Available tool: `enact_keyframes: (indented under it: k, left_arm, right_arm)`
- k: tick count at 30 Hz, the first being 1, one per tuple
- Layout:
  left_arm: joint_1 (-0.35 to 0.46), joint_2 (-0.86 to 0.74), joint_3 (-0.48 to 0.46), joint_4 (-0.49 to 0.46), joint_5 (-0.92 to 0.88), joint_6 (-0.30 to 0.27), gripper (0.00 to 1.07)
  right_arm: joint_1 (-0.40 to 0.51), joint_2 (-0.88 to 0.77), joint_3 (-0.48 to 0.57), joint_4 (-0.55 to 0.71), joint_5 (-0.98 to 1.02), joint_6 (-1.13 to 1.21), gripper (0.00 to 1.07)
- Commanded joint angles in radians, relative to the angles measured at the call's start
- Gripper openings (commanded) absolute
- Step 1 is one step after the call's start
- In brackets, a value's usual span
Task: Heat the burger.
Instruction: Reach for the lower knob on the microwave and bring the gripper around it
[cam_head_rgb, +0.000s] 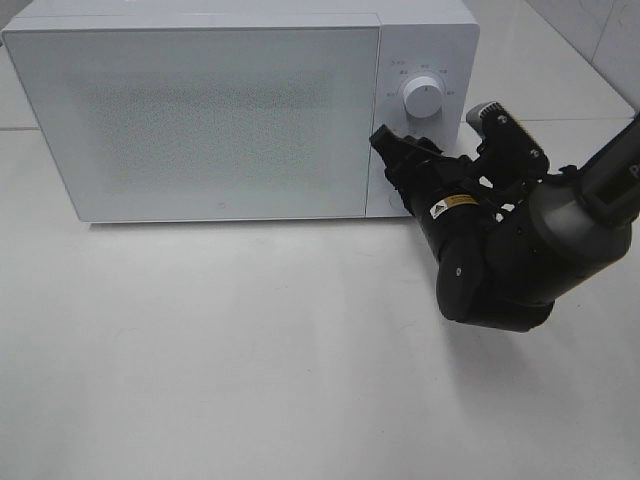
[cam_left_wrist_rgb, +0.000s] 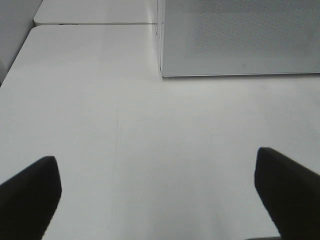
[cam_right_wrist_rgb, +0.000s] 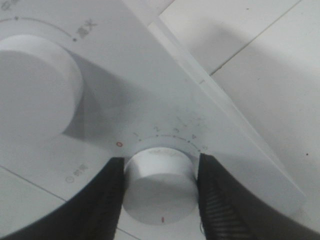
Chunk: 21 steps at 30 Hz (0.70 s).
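Note:
The burger is hidden; the white microwave (cam_head_rgb: 200, 110) has its door closed. My right gripper (cam_head_rgb: 400, 160) is at the control panel, below the upper knob (cam_head_rgb: 424, 98). In the right wrist view its fingers (cam_right_wrist_rgb: 95, 200) press against both sides of the lower dial (cam_right_wrist_rgb: 159, 172), which has a scale starting at a red 0. That gripper (cam_right_wrist_rgb: 160, 185) is shut on this dial. My left gripper (cam_left_wrist_rgb: 160, 200) hangs open over the bare table with nothing between its fingers (cam_left_wrist_rgb: 30, 195). It does not show in the high view.
The microwave's front corner (cam_left_wrist_rgb: 240, 35) lies ahead of the left gripper. A white table (cam_head_rgb: 250, 360) stretches in front of the microwave. The right arm's dark bulk (cam_head_rgb: 520, 250) sits over the table's right side. A table seam (cam_left_wrist_rgb: 95, 23) runs behind.

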Motion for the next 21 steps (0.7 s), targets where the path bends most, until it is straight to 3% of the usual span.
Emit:
enact_keyframes:
  k: [1, 21]
  left_arm:
    - [0.004, -0.019, 0.000, -0.004, -0.004, -0.006, 0.98]
    - [0.004, -0.019, 0.000, -0.004, -0.004, -0.006, 0.98]
  right_arm:
    - [0.012, -0.008, -0.012, -0.134, -0.190, 0.120, 0.00]
    - [0.012, -0.008, -0.012, -0.137, -0.190, 0.719, 0.00]
